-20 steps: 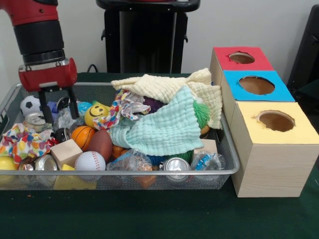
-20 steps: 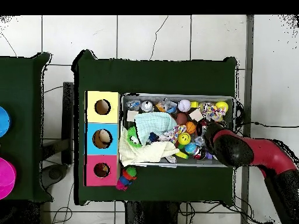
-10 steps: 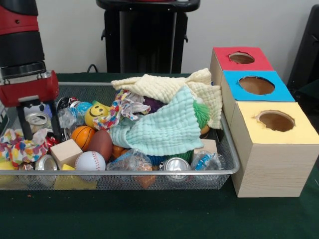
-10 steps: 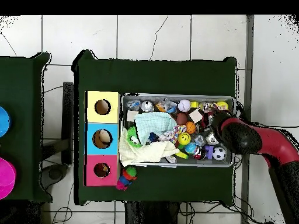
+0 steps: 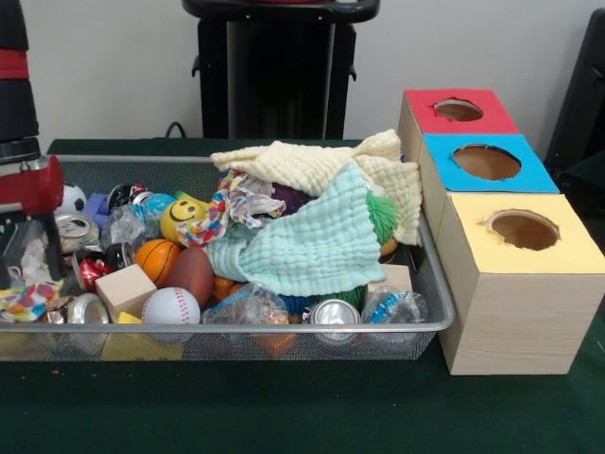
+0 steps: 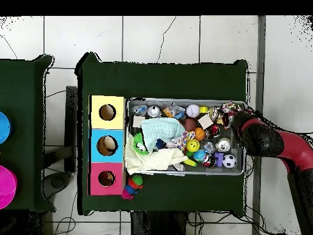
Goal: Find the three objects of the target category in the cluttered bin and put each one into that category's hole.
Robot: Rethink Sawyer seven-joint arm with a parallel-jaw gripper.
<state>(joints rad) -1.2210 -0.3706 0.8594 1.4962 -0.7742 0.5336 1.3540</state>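
Your counter (image 5: 284, 416) carries everything here under a dark green cover, with the wire basket (image 5: 236, 328) filling about a third of it and the wooden box (image 5: 515, 312) pressed right against the basket's end, so anything lifted has only a short trip to a hole. The red-ringed hole (image 5: 458, 110) is the farthest of the three from the front camera, behind the blue and yellow ones, and it sits open and unobstructed.

Your arm (image 6: 275, 144) reaches over the opposite end of the basket, and the tool (image 5: 28, 255) is down low among the clutter by that end wall. Its red body shows at the front view's edge, but you cannot tell from either view whether it is spread, closed, or gripping something.

Now the cloths: the mint cloth (image 5: 302, 248) and the cream cloth (image 5: 321, 165) are heaped over the box end of the basket, likely hiding things beneath. No striped or tan plush animal is in plain sight, so judge them buried. A green shaggy thing (image 5: 381, 216) peeks out beside the cloth.

Smaller pieces lie exposed: football (image 5: 191, 274), baseball (image 5: 171, 305), basketball (image 5: 156, 258), smiley ball (image 5: 183, 216), wooden block (image 5: 125, 289), cans (image 5: 335, 313).
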